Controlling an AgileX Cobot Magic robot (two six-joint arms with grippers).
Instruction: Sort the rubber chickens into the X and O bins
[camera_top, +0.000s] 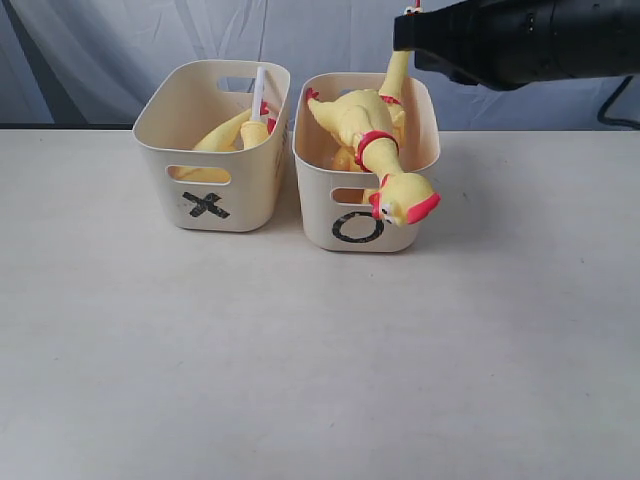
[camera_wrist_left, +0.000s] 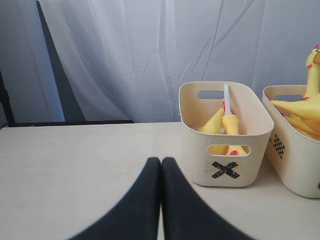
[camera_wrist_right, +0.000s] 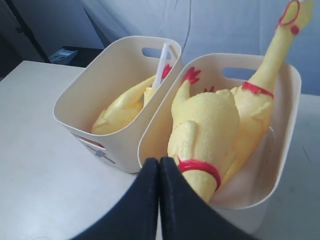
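The X bin (camera_top: 250, 185) holds one rubber chicken (camera_top: 220, 135) and a head-and-neck piece with a white tube (camera_top: 260, 95). In the O bin (camera_top: 320, 205) lie two more. One chicken (camera_top: 365, 125) drapes over the front rim with its head (camera_top: 405, 200) hanging outside, and the other's neck (camera_top: 397, 75) stands up at the back. My right gripper (camera_wrist_right: 159, 162) is shut with nothing in it, its tips next to the upright chicken's head. My left gripper (camera_wrist_left: 161, 161) is shut and empty over the table, to one side of the X bin (camera_wrist_left: 200, 155).
My black right arm (camera_top: 520, 40) reaches in across the upper right of the exterior view. The two bins stand side by side, nearly touching, at the back of the pale table (camera_top: 300, 360). A white curtain (camera_wrist_left: 150, 60) hangs behind them.
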